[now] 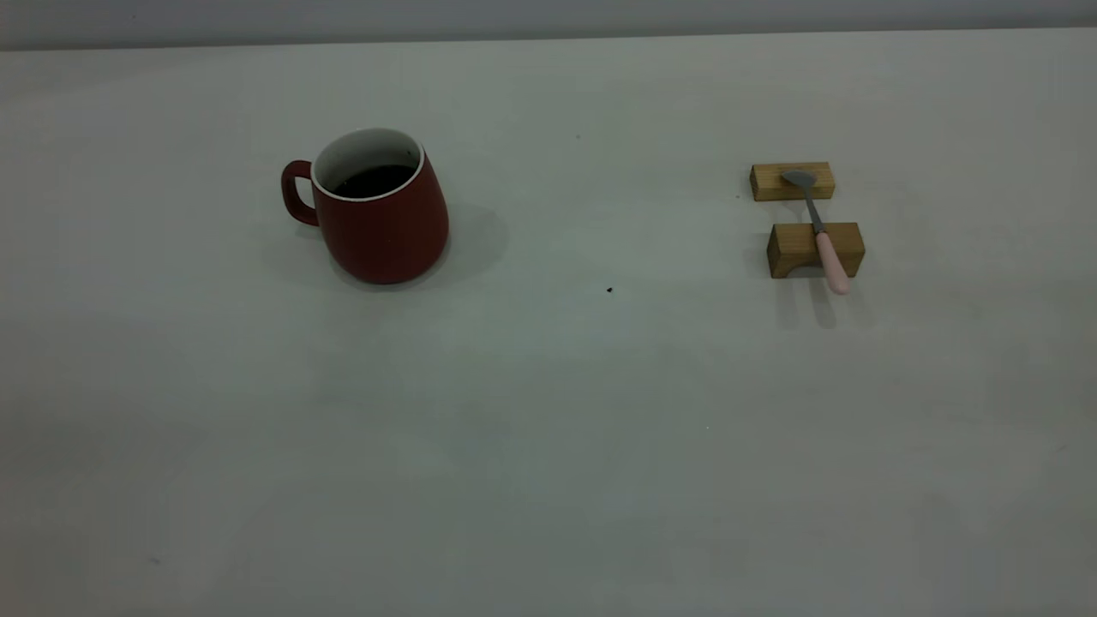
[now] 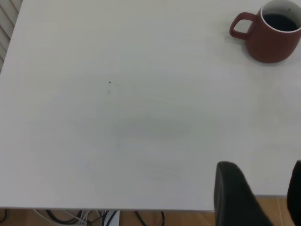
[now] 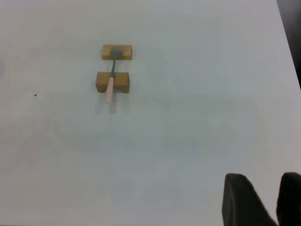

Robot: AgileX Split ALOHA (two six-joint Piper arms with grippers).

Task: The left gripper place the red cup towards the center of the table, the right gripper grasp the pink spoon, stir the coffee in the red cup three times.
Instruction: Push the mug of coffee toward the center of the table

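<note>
Exterior view: the wide off-white matte table (image 1: 548, 446) carries the squat dark red cup (image 1: 377, 214) at about 10 o'clock from the table centre, upright, loop handle pointing to 9 o'clock. Inside the white rim sits the dark, almost black coffee (image 1: 374, 180), surface smooth. A tiny black speck (image 1: 609, 290) lies near the centre, between cup and spoon.

At about 2 o'clock from centre — well apart from the cup — two tan wooden blocks: the flat far block (image 1: 793, 181) and the notched near block (image 1: 814, 249). The slim pink spoon (image 1: 821, 230) bridges them: grey metal bowl resting on the far block, pale pink handle lying across the near block and overhanging it toward 6 o'clock.

Neither arm appears in the exterior view. Left wrist view: the left gripper (image 2: 263, 195) hangs over the table edge, well apart from the cup; black fingers (image 2: 233, 193) spread with a gap, nothing between them. Right wrist view: the right gripper (image 3: 263, 200) sits well apart from the spoon — fingers parted, holding nothing
</note>
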